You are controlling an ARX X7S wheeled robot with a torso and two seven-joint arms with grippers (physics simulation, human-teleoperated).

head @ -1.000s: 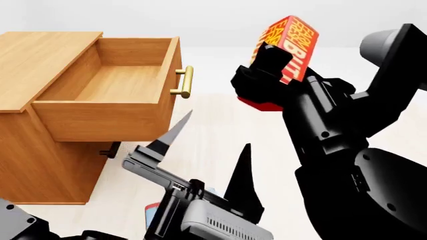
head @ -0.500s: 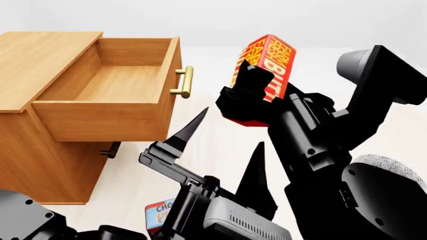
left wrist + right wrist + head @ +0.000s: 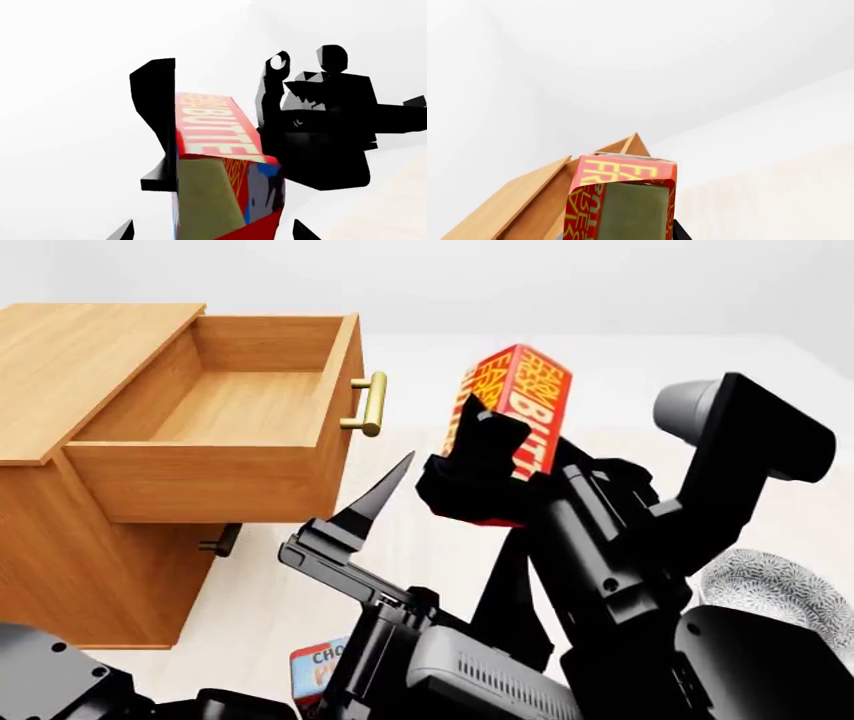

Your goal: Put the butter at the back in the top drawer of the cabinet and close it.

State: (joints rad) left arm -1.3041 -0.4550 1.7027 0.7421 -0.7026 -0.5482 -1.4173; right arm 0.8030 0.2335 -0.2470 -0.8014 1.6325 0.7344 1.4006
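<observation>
The cabinet (image 3: 80,540) stands at the left with its top drawer (image 3: 240,405) pulled out and its plain wood inside bare. My right gripper (image 3: 510,445) is shut on the butter (image 3: 527,390), a red-orange box held upright in the air right of the drawer's brass handle (image 3: 371,403). The butter (image 3: 620,200) fills the lower right wrist view, between the fingers of my right gripper (image 3: 620,236), with the cabinet (image 3: 520,210) behind it. My left gripper (image 3: 447,530) is open and empty below the butter. In the left wrist view the butter (image 3: 213,150) shows beyond my left gripper (image 3: 212,232).
The chocolate pudding box (image 3: 315,668) lies on the floor under my left arm. A grey speckled round thing (image 3: 774,580) shows at the right behind my right arm. A lower drawer's handle (image 3: 220,538) sticks out below the open drawer.
My right gripper has carried the butter left and down, closer to the open drawer's front. My left gripper has risen a little.
</observation>
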